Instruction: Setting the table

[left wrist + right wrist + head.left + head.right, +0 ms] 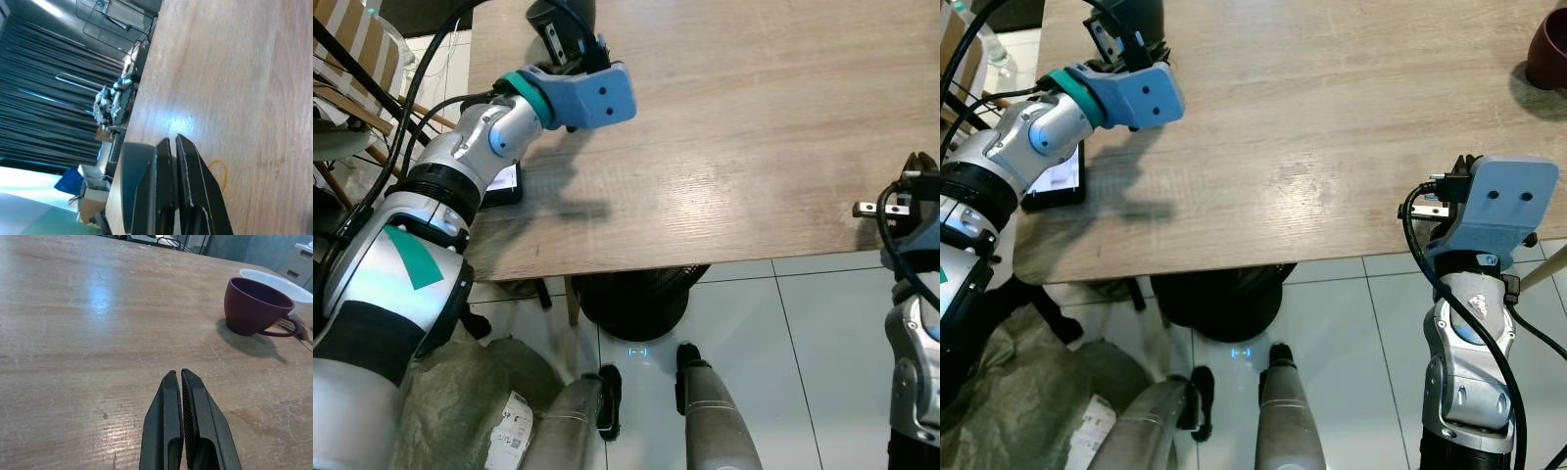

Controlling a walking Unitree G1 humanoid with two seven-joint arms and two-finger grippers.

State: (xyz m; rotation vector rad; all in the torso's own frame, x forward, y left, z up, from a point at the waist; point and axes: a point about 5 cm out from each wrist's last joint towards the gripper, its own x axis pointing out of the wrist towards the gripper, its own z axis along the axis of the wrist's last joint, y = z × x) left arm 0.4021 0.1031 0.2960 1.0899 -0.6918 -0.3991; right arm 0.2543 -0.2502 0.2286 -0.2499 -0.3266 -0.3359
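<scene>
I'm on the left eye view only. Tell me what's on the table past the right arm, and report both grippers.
Observer: A dark purple cup stands upright on the wooden table, ahead of the right gripper.
Operator: Report anything near that cup.
Observer: A white plate lies just behind it.
Operator: Give me the right fingers.
Observer: They are pressed together with nothing between them, low over the tabletop.
Operator: Now the left.
Observer: The left gripper holds a dark cup, and a thin orange loop lies on the wood beside it.
</scene>
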